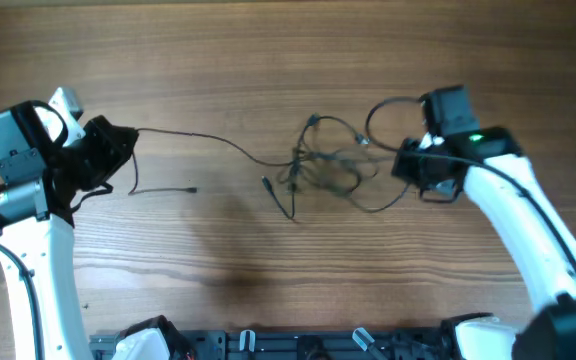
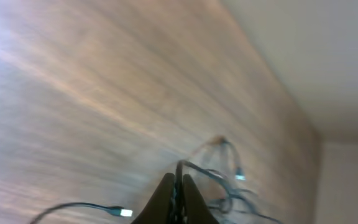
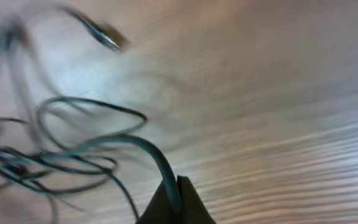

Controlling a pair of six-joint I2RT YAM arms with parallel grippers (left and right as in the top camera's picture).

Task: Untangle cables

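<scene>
Thin black cables form a tangled clump (image 1: 326, 167) at the table's middle. One strand (image 1: 203, 138) runs left from the clump to my left gripper (image 1: 120, 150), which is shut on it; in the left wrist view the cable sits between the jaws (image 2: 178, 180). A loose end with a plug (image 1: 190, 189) lies just right of that gripper, also in the left wrist view (image 2: 124, 213). My right gripper (image 1: 415, 165) is shut on another strand at the clump's right side; the right wrist view shows the cable (image 3: 154, 155) pinched in the jaws (image 3: 176, 186).
The wooden table (image 1: 268, 60) spreads all round. A cable loop (image 1: 393, 108) arcs behind the right gripper. Another plug end (image 1: 268, 186) lies left of the clump. The arm bases (image 1: 298, 345) line the near edge.
</scene>
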